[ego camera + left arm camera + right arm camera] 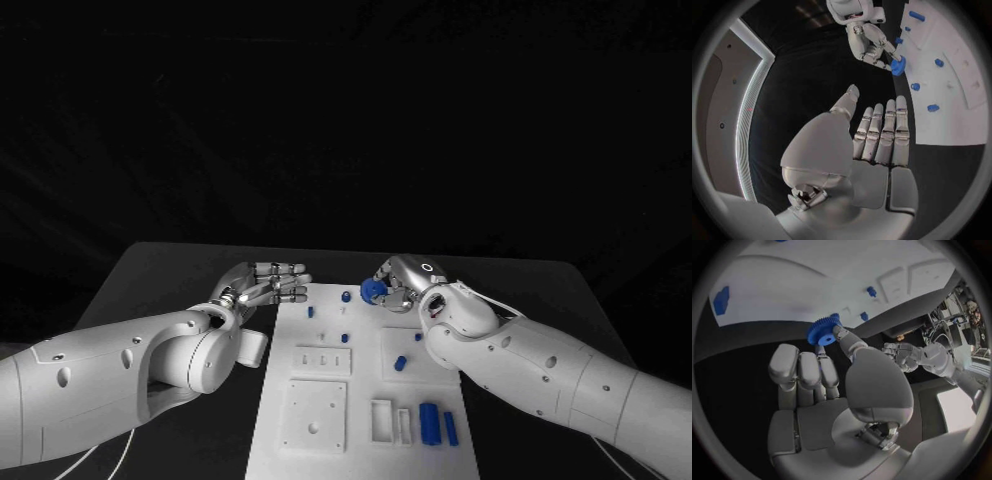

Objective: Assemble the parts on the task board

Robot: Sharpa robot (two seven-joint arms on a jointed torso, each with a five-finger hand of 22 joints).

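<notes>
The small blue toothed plastic gear (824, 332), pinched in the right hand (415, 283) above the far edge of the white rectangular task board (320, 428), is judged not yet seated, several blue parts (438, 424) remain loose, and the left hand (263, 283) hovers empty, fingers extended, over the black surface (173, 280).

The black table (173, 270) fills the lower half of the head view, its far edge running across the middle of the frame. Directly on it lies the white task board (361, 400), a long plate stretching from the centre of the frame down to the bottom edge, roughly midway between the table's left and right sides, lengthwise towards the far edge, it seems.
</notes>
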